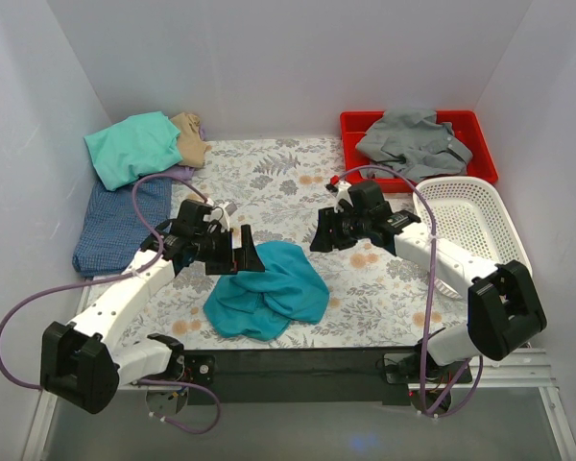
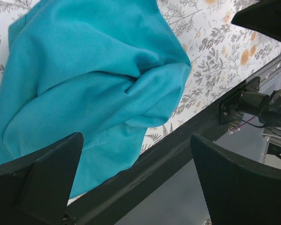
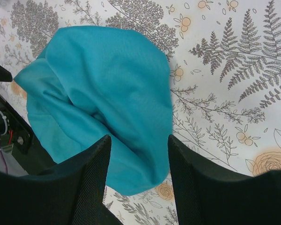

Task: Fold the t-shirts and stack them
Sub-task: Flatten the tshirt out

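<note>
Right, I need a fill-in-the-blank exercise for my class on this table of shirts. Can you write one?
The grey shirt lies in the ___ tray.
The crumpled t-shirt nearest the front edge is ___.
The left gripper is wide ___.
The mesh basket is coloured ___.
Missing words: red; teal; open; white.

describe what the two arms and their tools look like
The left arm and right arm are white links with black joints. The left tool and right tool are black, each with two wedge fingers. A purple cable loops along each arm.
</note>
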Controlling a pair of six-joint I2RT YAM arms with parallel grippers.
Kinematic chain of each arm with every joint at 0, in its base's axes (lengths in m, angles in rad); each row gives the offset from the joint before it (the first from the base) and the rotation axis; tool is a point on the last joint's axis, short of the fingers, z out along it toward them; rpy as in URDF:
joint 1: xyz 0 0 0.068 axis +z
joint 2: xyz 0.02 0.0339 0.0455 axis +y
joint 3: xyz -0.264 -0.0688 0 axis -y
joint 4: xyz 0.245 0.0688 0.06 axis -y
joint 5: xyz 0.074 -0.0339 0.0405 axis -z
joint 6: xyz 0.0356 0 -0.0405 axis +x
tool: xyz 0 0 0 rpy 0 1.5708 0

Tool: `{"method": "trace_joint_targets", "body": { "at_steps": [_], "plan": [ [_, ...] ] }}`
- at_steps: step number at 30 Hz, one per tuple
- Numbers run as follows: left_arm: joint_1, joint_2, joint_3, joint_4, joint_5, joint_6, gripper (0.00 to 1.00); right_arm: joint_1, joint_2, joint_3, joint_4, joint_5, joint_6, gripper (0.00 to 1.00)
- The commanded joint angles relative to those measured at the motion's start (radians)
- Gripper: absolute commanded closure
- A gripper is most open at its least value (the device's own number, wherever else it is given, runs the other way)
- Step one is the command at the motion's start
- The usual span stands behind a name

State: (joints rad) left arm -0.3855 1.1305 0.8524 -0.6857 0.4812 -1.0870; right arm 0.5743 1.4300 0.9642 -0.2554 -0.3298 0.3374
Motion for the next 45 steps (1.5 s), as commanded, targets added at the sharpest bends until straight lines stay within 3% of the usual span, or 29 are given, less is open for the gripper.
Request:
{"method": "trace_joint_targets", "body": {
  "at_steps": [1,6,9,15,17,20,22,23,25,29,30,33,34,37,40,45],
  "plan": [
    [-0.032,0.029,-0.020,-0.015,-0.042,-0.045,0.02,0.013,0.003,0.015,0.041,-0.031,0.005,0.42],
    [-0.078,0.078,0.010,0.012,-0.284,-0.117,0.02,0.013,-0.003,0.008,0.041,-0.025,-0.003,0.42],
    [-0.104,0.084,0.010,0.043,-0.357,-0.139,0.02,0.013,0.000,0.001,0.041,-0.025,-0.008,0.42],
    [-0.153,0.118,-0.033,0.083,-0.415,-0.137,0.02,0.013,0.009,-0.013,0.041,-0.015,-0.009,0.42],
    [-0.171,0.140,-0.036,0.078,-0.408,-0.128,0.06,0.013,0.015,-0.013,0.039,-0.012,-0.011,0.42],
    [-0.210,0.163,-0.041,0.071,-0.405,-0.129,0.25,0.013,0.018,-0.010,0.041,-0.012,-0.012,0.43],
    [-0.230,0.161,-0.041,0.072,-0.395,-0.134,0.43,0.013,0.018,-0.015,0.038,-0.006,-0.014,0.43],
    [-0.231,0.158,-0.035,0.075,-0.382,-0.134,0.68,0.013,0.018,-0.013,0.036,-0.003,-0.014,0.43],
    [-0.234,0.152,-0.015,0.072,-0.378,-0.134,1.00,0.013,0.020,-0.015,0.033,0.001,-0.015,0.43],
    [-0.234,0.155,0.176,0.039,-0.372,-0.076,1.00,0.013,0.000,-0.027,0.028,0.044,-0.024,0.43],
    [-0.234,0.169,0.336,0.000,-0.365,-0.035,1.00,0.013,-0.012,-0.030,0.025,0.092,-0.026,0.43],
    [-0.234,0.263,0.631,-0.070,-0.305,0.035,1.00,0.012,-0.025,-0.041,0.008,0.146,-0.029,0.43],
    [-0.234,0.291,0.822,-0.122,-0.282,0.064,1.00,0.012,-0.026,-0.044,-0.001,0.161,-0.034,0.43],
    [-0.234,0.388,1.143,-0.202,-0.178,0.073,1.00,0.012,-0.042,-0.051,-0.025,0.175,-0.041,0.44],
    [-0.234,0.402,1.212,-0.207,-0.141,0.071,1.00,0.010,-0.085,-0.077,-0.025,0.202,-0.035,0.44],
    [-0.234,0.361,1.189,-0.159,-0.047,0.064,1.00,0.012,-0.167,-0.105,-0.015,0.306,-0.018,0.43]
  ]
}}
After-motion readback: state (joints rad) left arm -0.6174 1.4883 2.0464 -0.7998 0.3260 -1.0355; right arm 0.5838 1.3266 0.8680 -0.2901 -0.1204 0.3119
